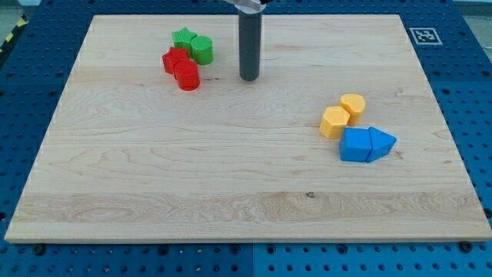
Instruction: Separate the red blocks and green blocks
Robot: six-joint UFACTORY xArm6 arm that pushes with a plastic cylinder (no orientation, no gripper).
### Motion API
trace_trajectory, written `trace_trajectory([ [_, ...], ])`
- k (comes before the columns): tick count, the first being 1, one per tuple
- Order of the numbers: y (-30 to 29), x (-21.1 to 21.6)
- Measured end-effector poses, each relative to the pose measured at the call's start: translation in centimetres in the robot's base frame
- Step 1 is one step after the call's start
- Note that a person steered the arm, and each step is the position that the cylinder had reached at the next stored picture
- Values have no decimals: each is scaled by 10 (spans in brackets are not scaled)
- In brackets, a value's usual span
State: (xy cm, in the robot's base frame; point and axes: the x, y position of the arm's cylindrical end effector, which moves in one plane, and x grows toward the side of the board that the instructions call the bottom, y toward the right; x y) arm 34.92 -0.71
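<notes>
A big wooden board (246,169) lies on a blue table (31,92) full of little holes. A small black and white square tag (422,35) sits at the board's corner, at the view's top right.

The dark rod (250,42) comes down from the view's top, and its upper part is cut off by the edge, so the arm cannot be seen. My tip (249,79) rests on bare wood. There is no hand on it to open or close; it is just a stick and it holds nothing.

The four task blocks sit bunched together at the view's top left, to the left of my tip and near it, but not touching it. The green star block (183,38) and the green round block (202,50) are at the back. The red block (174,60) and the red round block (187,76) are in front, pressed against the greens. The first red block's shape is hard to make out.

Well apart, at the view's right, are a blue cube (354,145) touching a blue triangle block (381,143). Just above them are a yellow block (334,122) and a yellow round block (353,105), also touching.
</notes>
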Motion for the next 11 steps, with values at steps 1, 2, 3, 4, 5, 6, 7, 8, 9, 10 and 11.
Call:
trace_trajectory([
  [1,-19,-1],
  [2,-44,-1],
  [3,-76,-1],
  [4,-98,-5],
  [5,-113,-21],
  [6,-115,-37],
  [7,-115,-53],
  [8,-115,-63],
  [9,-115,-76],
  [10,-117,-87],
  [11,-117,-101],
])
